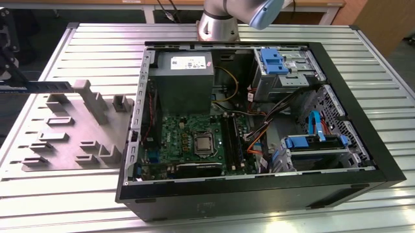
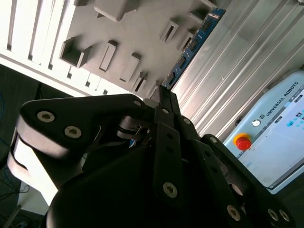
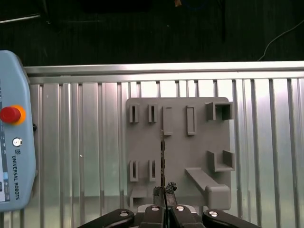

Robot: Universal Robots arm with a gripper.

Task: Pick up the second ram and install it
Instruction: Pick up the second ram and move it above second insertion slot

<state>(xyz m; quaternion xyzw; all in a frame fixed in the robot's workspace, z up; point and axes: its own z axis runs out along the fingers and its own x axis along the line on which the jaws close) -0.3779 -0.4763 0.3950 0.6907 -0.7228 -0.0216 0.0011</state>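
while i watch from afar, gripper (image 3: 164,191) pinched closed on the second ram (image 2: 194,43), edge-on over the grey holder tray (image 3: 190,152)

Ribbed metal table (image 1: 65,204), wooden furniture (image 1: 386,24) behind it.

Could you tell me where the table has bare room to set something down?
Bare slats lie between the grey fixture plate and the far edge of the table, and in front of the plate, beside the computer case. Crowded: the plate's holders and the case's cabled inside.
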